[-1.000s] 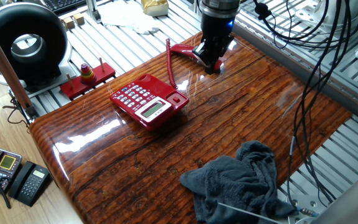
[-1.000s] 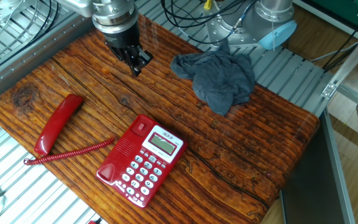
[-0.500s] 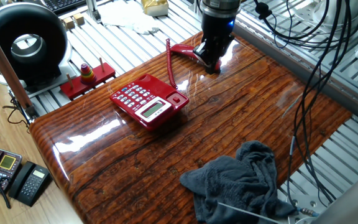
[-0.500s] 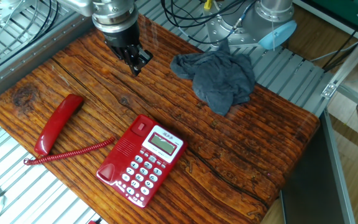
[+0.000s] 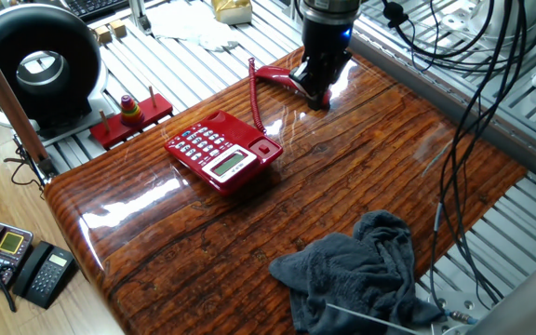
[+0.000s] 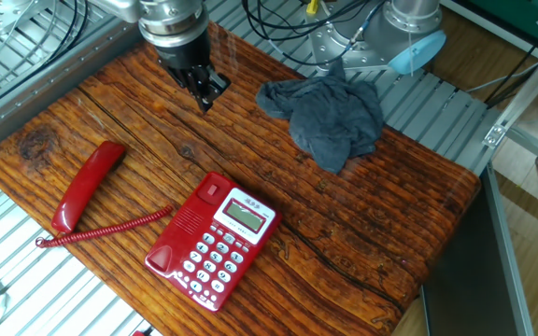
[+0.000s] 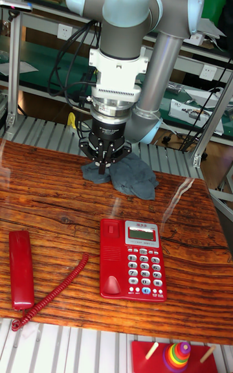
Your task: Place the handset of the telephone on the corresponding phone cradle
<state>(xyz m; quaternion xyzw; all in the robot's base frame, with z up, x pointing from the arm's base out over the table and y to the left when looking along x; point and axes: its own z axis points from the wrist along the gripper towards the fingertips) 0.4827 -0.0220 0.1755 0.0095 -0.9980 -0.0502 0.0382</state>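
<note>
The glossy red curved plastic handset (image 6: pixel 87 185) lies flat near one edge of the glossy wood-grain surface (image 6: pixel 362 215), off its base, its red coiled cord (image 6: pixel 106 228) trailing along that edge toward the red plastic desk telephone (image 6: pixel 215 237). The telephone sits mid-surface with its long recessed phone cradle (image 7: pixel 111 258) bare. The black two-finger gripper (image 6: pixel 205 93) hangs above bare wood, well apart from the handset, its jaws drawn narrow and holding nothing. A crumpled dark grey cloth (image 6: pixel 327 116) lies toward the far edge. Open wood separates gripper, handset and telephone.
</note>
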